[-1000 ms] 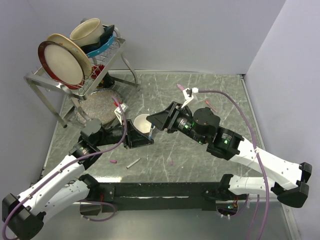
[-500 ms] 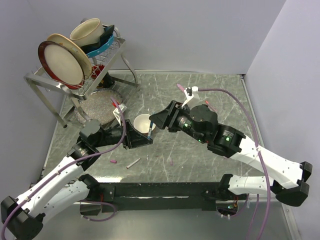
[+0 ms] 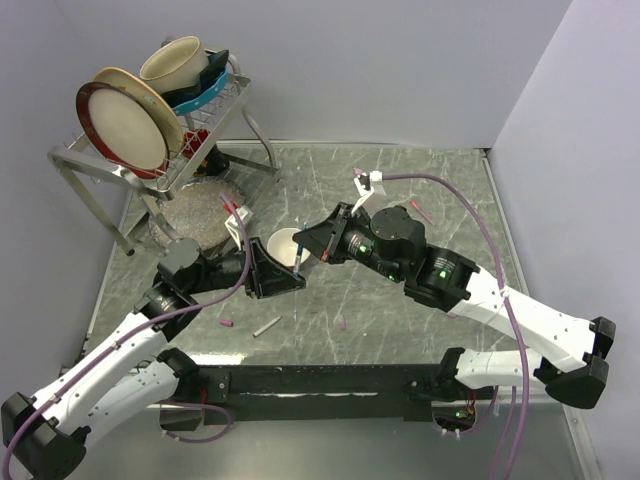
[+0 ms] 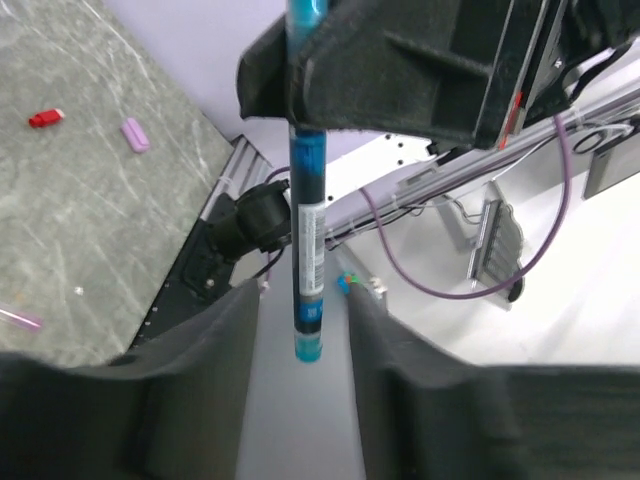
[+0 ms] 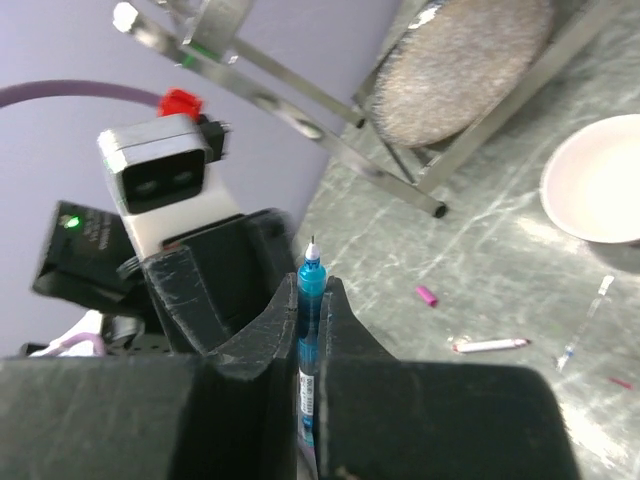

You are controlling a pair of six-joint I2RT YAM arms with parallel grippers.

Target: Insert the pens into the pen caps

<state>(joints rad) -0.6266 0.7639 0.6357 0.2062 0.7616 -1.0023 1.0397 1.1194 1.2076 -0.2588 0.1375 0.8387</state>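
Note:
My right gripper [image 5: 311,300] is shut on a blue pen [image 5: 309,322] whose bare tip points up past its fingertips. In the left wrist view the same blue pen [image 4: 306,250] hangs down from the right gripper's jaws. Its lower end sits between the fingers of my left gripper [image 4: 305,335], which is open and does not touch it. From above, both grippers meet beside the white bowl [image 3: 284,243], the left gripper [image 3: 290,274] below the right gripper [image 3: 306,251]. A red cap [image 4: 45,118], a lilac cap [image 4: 135,134] and a pink cap [image 5: 427,296] lie on the table.
A white pen [image 3: 266,326] and a pink cap [image 3: 228,324] lie near the front edge. A pink pen [image 3: 420,212] rests behind the right arm. A dish rack [image 3: 150,110] with plates stands at the back left over a round grey mat [image 3: 195,215].
The right gripper has shut on the blue pen. The left gripper has opened and let go of it. The right arm has shifted slightly left.

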